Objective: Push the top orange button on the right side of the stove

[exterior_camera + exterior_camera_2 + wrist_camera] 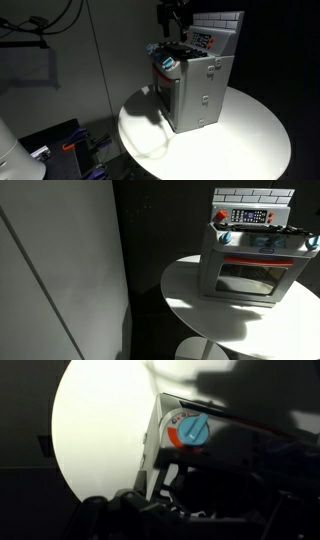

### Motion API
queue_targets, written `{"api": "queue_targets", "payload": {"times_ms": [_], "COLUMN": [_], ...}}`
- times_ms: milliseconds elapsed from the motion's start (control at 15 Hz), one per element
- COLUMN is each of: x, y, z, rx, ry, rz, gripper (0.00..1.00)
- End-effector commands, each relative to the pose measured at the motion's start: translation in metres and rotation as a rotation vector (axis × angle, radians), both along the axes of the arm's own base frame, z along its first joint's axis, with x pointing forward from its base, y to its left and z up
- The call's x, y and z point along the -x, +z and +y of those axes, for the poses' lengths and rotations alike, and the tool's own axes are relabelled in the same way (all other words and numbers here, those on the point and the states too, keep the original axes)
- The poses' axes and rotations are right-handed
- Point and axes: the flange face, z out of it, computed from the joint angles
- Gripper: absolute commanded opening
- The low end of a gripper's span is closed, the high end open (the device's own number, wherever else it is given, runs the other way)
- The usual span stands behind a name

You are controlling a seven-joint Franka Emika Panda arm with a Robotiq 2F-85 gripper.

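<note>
So basically nothing's done on this one yet, far as I can tell. The stove [200, 95] sits on the round white desk [250, 130], door facing out in an exterior view [250, 275], with the white brick back panel [252, 195] standing up behind the cooktop. The claw [172, 30] hangs over the top of the stove near that back panel, and it doesn't look like it's touching anything or holding anything. It's so dark up there that I honestly can't tell how far apart the fingers are. The wrist view is mostly shadow, but you can see a blue knob [192, 430] on a red-orange ring at the stove's corner. That's a knob though, not the button. There's some reddish stuff on the control strip, too small to say which bit is the top orange one. My read: the whole job's left, line up with the button and press it.
</note>
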Motion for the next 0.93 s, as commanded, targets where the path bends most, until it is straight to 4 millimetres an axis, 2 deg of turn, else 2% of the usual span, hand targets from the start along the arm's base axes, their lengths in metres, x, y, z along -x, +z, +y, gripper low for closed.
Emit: {"api": "queue_targets", "payload": {"times_ms": [0, 333, 467, 867], "x": [-0.033, -0.054, -0.046, -0.049], "y": [0.01, 0.013, 0.006, 0.007], "z": [-0.004, -0.007, -0.005, -0.005], "rx": [0.041, 0.093, 0.075, 0.083], "ry": [-0.078, -0.146, -0.123, -0.137], "rz": [-0.037, -0.088, -0.074, -0.076], "gripper": [1.0, 1.0, 1.0, 1.0]}}
